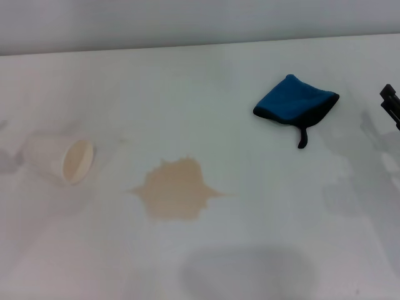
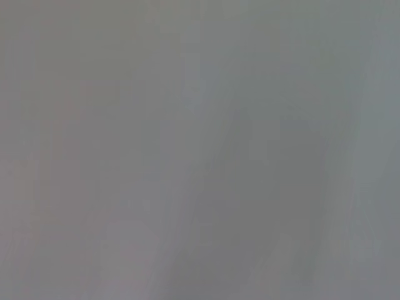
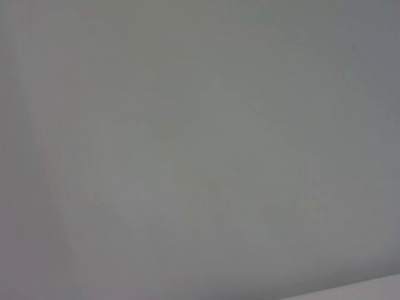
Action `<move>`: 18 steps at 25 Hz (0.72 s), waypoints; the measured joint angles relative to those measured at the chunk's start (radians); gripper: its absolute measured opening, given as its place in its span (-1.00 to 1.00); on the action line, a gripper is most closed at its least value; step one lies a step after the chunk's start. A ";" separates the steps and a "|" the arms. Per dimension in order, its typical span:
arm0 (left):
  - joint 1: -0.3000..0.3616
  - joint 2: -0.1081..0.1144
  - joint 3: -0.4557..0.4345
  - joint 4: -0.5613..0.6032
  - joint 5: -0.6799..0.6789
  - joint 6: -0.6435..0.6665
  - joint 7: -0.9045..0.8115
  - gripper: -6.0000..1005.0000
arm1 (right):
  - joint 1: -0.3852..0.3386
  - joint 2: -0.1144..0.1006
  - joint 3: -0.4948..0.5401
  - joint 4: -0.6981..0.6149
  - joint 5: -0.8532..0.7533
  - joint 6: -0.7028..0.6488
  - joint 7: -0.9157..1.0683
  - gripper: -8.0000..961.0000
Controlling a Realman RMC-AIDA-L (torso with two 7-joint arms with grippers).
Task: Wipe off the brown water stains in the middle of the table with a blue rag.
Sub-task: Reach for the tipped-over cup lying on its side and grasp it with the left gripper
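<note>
At the far left of the head view a white paper cup (image 1: 60,156) lies tipped on its side on the table (image 1: 200,75), its open mouth turned toward the right and slightly toward the near edge, so its long axis runs roughly left to right. The cup's pale inside is visible through the mouth.

To the right of the cup and a little nearer the camera, close to the middle of the table, sit the brown water stains (image 1: 175,189): one flat, light tan blotch with ragged, pointed edges. Thin points reach out to the left and to the right, so the blotch is slightly wider than it is deep. It lies apart from the cup and touches nothing else.

Farther right and toward the back lies the blue rag (image 1: 294,100), folded, bright blue with black edging. Its long axis runs from lower left to upper right, and its thin black loop strap hangs off the near edge, pointing toward the camera. The rag is well apart from the stains.

At the right border only the dark tips of the right gripper (image 1: 390,104) show, near the rag but not touching it; whether it is open or closed I cannot tell.

Both wrist views show only a plain grey surface, and the left gripper is out of sight.
</note>
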 joint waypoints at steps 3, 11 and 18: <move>-0.061 0.057 0.000 -0.062 0.149 0.068 -0.001 0.68 | 0.000 0.000 -0.001 -0.002 -0.001 0.000 0.000 0.81; -0.298 0.140 0.001 -0.186 0.706 0.128 0.038 0.68 | -0.003 -0.001 -0.006 -0.002 -0.003 0.000 0.001 0.81; -0.429 0.158 0.003 -0.235 0.918 0.132 0.112 0.68 | -0.003 -0.002 -0.006 0.003 -0.004 -0.006 0.002 0.81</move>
